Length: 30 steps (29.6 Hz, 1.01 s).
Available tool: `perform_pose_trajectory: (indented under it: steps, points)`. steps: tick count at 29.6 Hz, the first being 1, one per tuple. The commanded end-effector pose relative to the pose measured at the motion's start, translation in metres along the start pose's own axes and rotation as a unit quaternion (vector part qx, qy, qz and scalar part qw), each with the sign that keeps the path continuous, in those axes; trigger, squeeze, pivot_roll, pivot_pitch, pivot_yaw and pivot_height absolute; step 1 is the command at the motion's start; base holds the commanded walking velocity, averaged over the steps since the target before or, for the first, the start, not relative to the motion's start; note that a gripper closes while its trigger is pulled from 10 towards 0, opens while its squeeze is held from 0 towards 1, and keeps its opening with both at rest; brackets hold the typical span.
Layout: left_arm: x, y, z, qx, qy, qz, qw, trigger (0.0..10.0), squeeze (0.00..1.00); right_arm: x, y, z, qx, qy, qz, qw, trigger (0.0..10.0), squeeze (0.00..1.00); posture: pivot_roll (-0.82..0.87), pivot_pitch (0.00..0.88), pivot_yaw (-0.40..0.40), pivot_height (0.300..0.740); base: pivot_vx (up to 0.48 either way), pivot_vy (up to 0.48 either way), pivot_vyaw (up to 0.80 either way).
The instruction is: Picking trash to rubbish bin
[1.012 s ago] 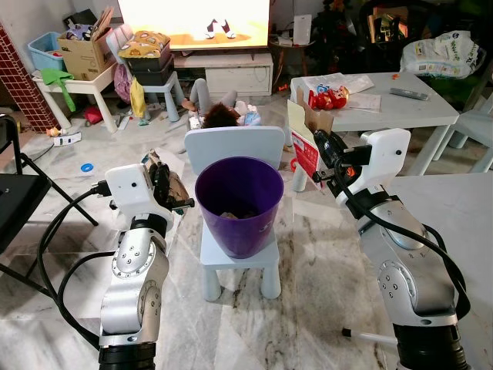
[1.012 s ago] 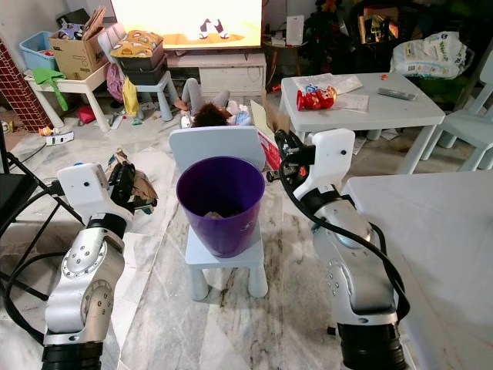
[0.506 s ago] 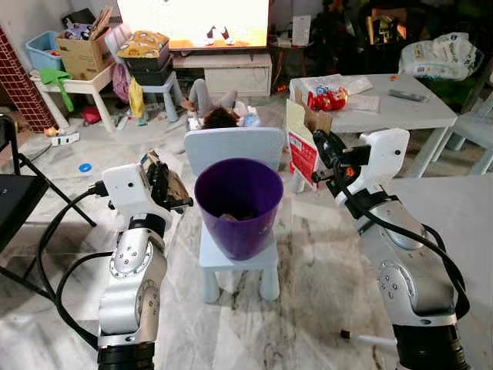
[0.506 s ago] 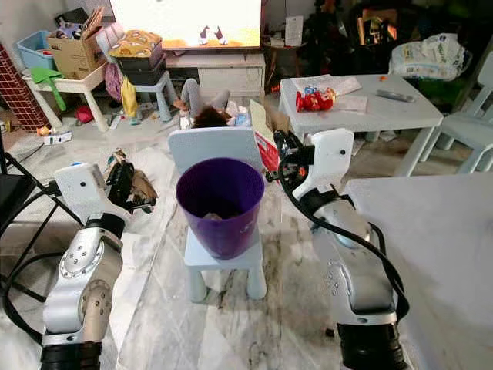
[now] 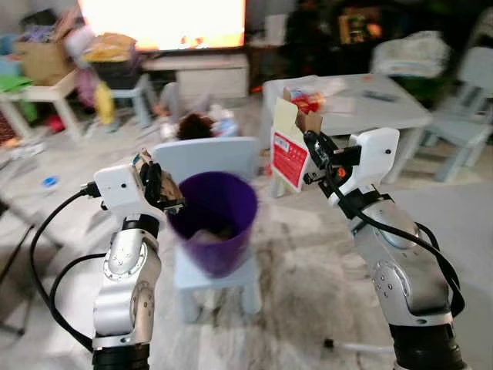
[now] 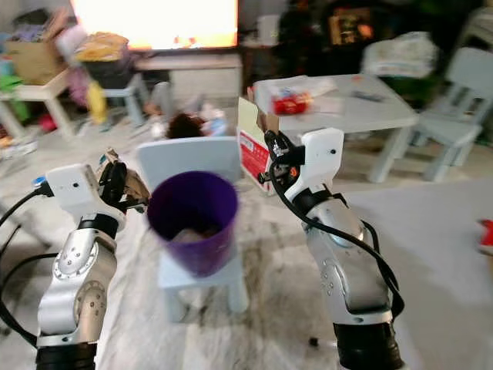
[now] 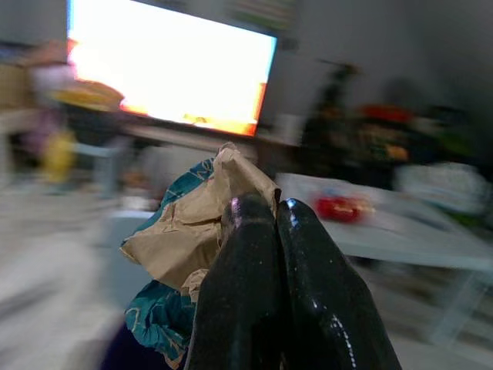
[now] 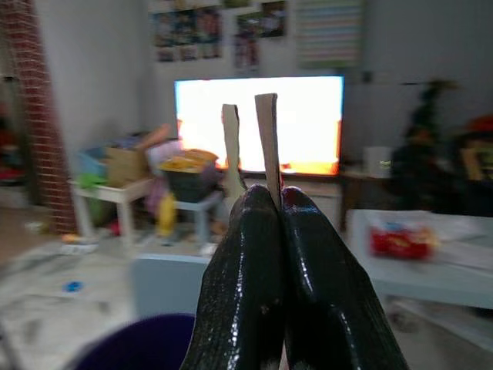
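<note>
A purple rubbish bin [image 5: 214, 230] stands on a small white chair [image 5: 213, 274], with some trash lying inside. My left gripper [image 5: 160, 187] is shut on a crumpled brown and teal paper wrapper [image 7: 202, 223], held just left of the bin's rim. My right gripper [image 5: 317, 156] is shut on a red and white carton [image 5: 290, 149] with an open cardboard flap, held up to the right of the bin. The carton's thin edges [image 8: 266, 137] stick up between the right fingers. The head views are blurred.
A white low table [image 5: 362, 104] with a red packet and papers stands behind the right arm. A bright television [image 5: 162, 21] and cluttered shelves line the far wall. A person's dark-haired head [image 5: 193, 125] lies on the floor behind the chair. Marble floor surrounds the chair.
The camera has swung, so the bin now sits lower and to the left and everything is blurred. Both grippers still hold their trash beside the bin, raised a little higher.
</note>
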State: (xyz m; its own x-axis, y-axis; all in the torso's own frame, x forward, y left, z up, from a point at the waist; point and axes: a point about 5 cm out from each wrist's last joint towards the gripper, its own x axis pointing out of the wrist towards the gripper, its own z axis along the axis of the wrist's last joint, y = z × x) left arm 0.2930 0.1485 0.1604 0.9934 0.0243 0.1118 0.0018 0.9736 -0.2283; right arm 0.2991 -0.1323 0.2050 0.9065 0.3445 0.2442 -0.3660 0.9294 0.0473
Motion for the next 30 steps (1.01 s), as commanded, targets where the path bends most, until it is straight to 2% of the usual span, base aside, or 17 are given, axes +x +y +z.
perform_pose_trajectory:
  steps: [1, 10, 19, 30]
  points:
    - [0.0006, 0.0080, 0.0044, 0.011, -0.006, 0.010, 1.000, 0.0, 0.00, 0.0041, 0.0069, 0.0074, 0.003, -0.015, 0.013, 1.000, 0.0, 0.00, 0.04, 0.000, -0.021, 0.740, 0.465, 0.000, 0.00]
    - [0.0003, 0.0083, 0.0022, 0.009, -0.002, 0.015, 1.000, 0.0, 0.00, 0.0038, 0.0068, 0.0073, 0.002, -0.013, 0.014, 1.000, 0.0, 0.00, 0.04, 0.001, -0.024, 0.740, 0.413, 0.000, 0.00]
    - [-0.0014, 0.0152, -0.0022, 0.021, 0.005, 0.036, 0.999, 0.0, 0.00, 0.0039, 0.0079, 0.0052, -0.008, -0.005, 0.020, 1.000, 0.0, 0.00, 0.04, 0.001, -0.025, 0.740, 0.000, 0.000, 0.00]
    - [-0.0019, 0.0178, -0.0041, 0.021, 0.010, 0.046, 0.999, 0.0, 0.00, 0.0030, 0.0091, 0.0048, -0.005, -0.007, 0.020, 1.000, 0.0, 0.00, 0.04, 0.003, -0.024, 0.740, 0.000, 0.000, 0.80]
